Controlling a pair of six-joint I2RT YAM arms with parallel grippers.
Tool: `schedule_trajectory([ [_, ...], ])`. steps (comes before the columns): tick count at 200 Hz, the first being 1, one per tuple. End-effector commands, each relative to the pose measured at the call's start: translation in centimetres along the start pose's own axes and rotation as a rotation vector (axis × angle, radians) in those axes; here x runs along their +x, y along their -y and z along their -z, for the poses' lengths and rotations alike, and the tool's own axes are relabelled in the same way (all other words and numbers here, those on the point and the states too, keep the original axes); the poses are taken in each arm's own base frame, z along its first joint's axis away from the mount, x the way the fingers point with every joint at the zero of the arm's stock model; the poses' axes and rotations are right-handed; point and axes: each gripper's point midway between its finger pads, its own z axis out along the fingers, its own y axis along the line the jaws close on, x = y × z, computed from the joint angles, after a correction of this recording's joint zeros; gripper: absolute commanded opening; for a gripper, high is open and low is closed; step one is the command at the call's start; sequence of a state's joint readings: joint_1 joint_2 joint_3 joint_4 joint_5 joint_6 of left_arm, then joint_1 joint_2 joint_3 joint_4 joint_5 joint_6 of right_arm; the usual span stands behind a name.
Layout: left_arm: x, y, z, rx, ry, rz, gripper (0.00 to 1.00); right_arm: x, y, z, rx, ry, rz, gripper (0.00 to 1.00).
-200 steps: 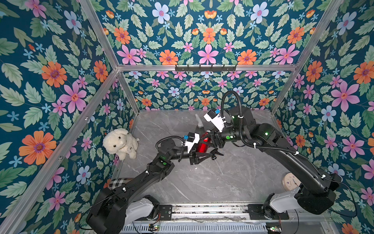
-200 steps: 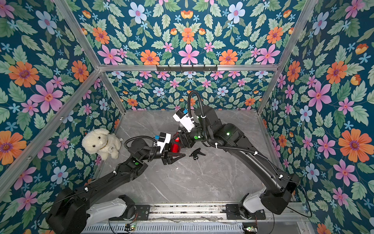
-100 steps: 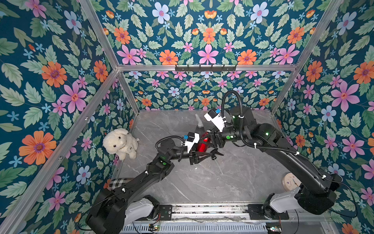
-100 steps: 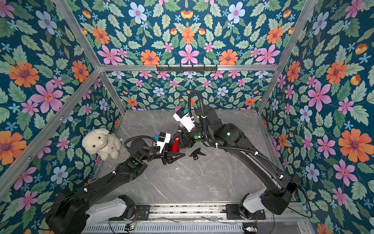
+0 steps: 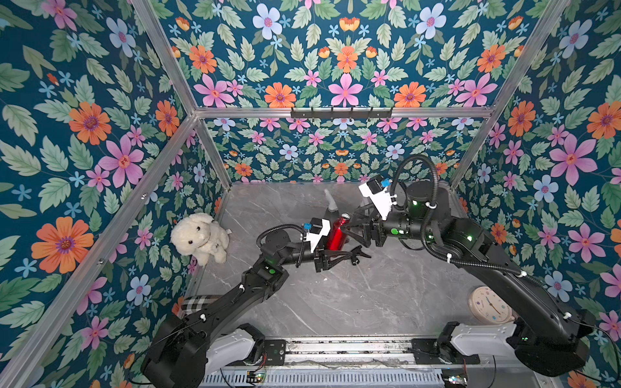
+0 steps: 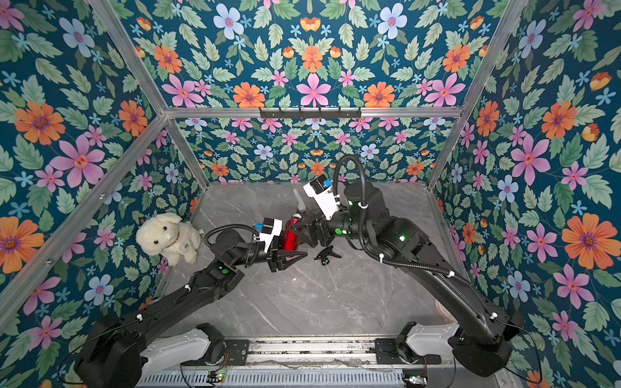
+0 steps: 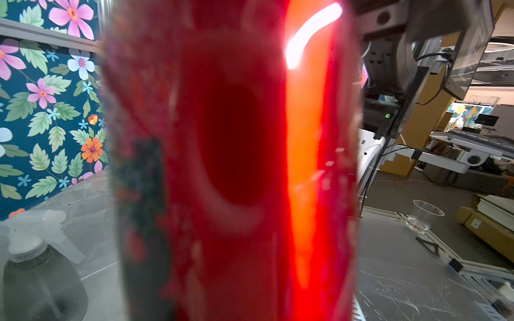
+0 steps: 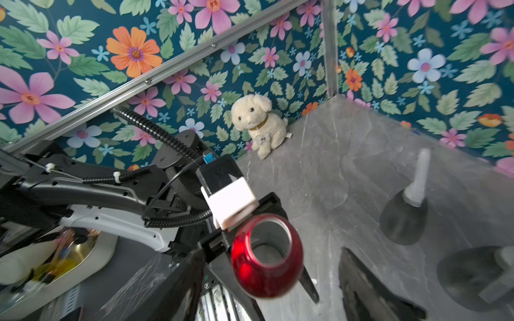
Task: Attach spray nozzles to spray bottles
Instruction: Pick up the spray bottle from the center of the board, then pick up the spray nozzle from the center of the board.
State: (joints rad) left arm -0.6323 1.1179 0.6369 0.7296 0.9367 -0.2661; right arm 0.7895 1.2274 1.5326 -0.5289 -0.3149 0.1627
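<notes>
I see left gripper (image 5: 336, 254) clamped low on red bottle (image 5: 337, 233), mid-table (image 5: 336, 302), mouth bare. Right gripper (image 5: 351, 224) jaws wide apart, flanking bottle's neck. Black nozzle (image 5: 359, 254) lying on table just beside. Grey bottle (image 8: 402, 222) wearing white nozzle (image 8: 418, 178) toward back edge

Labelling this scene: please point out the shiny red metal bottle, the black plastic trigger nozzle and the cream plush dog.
shiny red metal bottle (image 8: 264, 280): right wrist view, red shoulder.
black plastic trigger nozzle (image 6: 326, 255): in a top view, its middle.
cream plush dog (image 5: 193, 232): in a top view, its head.
</notes>
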Motion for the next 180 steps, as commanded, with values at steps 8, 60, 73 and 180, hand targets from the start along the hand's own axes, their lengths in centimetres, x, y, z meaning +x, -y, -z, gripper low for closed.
schedule_trajectory([
  [8, -1.1, -0.3, 0.3, -0.048, 0.029, -0.04, 0.08, -1.0, 3.8, 1.8, 0.19, 0.149, -0.061, 0.78],
  [60, -1.9, -0.6, 1.0, -0.114, 0.046, -0.059, 0.0, 6.9, 8.9, 0.8, 0.345, -0.004, -0.225, 0.78],
  [73, -2.1, -1.0, 1.3, -0.153, 0.051, -0.06, 0.0, 9.7, 10.1, 0.1, 0.366, -0.078, -0.295, 0.78],
  [180, -2.8, -1.9, 2.9, -0.288, 0.08, -0.069, 0.0, 29.8, 16.8, -9.2, 0.387, -0.719, -0.509, 0.62],
])
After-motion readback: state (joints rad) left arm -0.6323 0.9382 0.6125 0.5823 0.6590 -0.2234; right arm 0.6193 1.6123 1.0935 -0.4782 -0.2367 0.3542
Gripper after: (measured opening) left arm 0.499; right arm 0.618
